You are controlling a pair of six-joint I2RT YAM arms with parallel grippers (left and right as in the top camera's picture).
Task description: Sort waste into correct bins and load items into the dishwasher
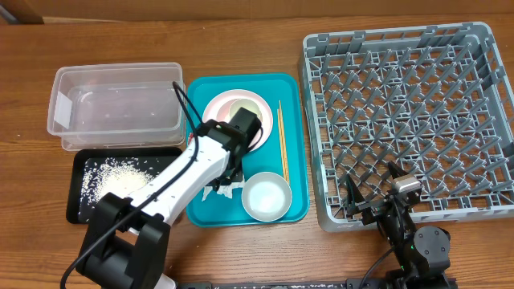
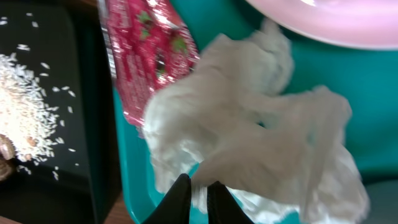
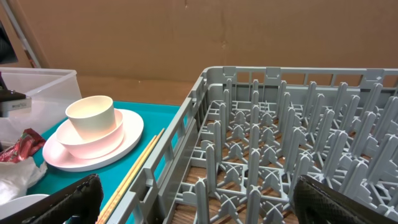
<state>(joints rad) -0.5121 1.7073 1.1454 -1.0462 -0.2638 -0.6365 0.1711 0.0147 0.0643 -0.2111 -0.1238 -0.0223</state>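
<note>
My left gripper hangs over a crumpled white napkin on the teal tray, its jaws only a slit apart with napkin showing through the slit. A red wrapper lies beside the napkin. From overhead, that gripper is at the tray's front left. The pink plate carries a pinkish bowl with a white cup in it. Chopsticks and a white bowl lie on the tray too. My right gripper stands wide open and empty at the grey dish rack.
A clear tub sits at the back left. In front of it, the black tray holds loose white rice. The left arm's base is at the front edge, and the right arm's base is in front of the rack.
</note>
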